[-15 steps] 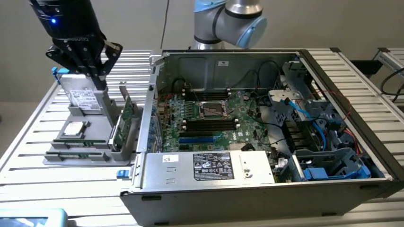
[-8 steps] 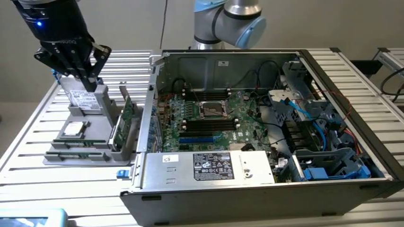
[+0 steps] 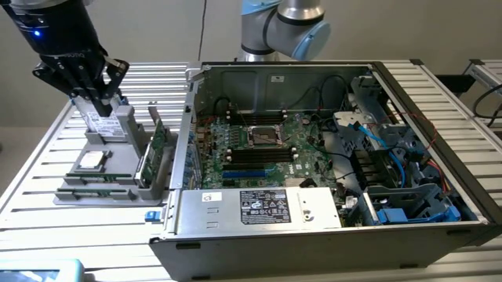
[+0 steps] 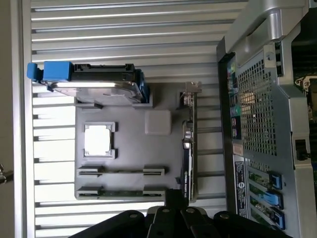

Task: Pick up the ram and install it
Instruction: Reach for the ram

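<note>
On the gray tray (image 3: 117, 197), at its near edge in the exterior view, the ram (image 3: 94, 191) (image 4: 121, 192) stands on its long edge in a slot, its long axis running along that edge toward the open computer case (image 3: 274, 76). Farther back on the tray sit a processor chip (image 3: 93, 158), a hard drive (image 3: 106, 120) in a blue bracket and an upright expansion card (image 3: 157, 147) beside the case. The gripper (image 3: 98, 106), fingers pressed together on nothing, hangs over the tray near the expansion card. The power supply (image 3: 259, 205) bears a label too small to read
</note>
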Available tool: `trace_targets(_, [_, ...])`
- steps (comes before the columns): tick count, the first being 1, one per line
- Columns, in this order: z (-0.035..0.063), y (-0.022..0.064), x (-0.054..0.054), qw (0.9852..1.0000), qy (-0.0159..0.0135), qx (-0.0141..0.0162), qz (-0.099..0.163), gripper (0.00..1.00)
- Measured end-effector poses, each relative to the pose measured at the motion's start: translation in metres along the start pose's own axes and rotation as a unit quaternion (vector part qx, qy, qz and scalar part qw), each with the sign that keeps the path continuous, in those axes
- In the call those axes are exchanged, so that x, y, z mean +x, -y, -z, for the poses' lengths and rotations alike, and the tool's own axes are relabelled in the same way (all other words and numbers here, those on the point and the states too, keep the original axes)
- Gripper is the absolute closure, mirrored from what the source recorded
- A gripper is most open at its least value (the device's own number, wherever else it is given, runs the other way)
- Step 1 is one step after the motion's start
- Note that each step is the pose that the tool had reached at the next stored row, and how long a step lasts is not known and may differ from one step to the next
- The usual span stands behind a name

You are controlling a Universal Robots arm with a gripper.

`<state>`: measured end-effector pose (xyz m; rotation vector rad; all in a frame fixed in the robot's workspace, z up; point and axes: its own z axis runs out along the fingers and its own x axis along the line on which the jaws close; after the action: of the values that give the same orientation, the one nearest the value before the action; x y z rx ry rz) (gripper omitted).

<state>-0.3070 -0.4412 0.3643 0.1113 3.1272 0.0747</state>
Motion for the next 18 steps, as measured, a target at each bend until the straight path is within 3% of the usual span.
trace_targets(7, [-0.0068,0.0079,0.014,1.0,-0.0003,0.0,0.0,0.89])
trace_targets(18, [-0.0126,0.0109,0.044,1.0,0.0,0.0,0.0,0.89])
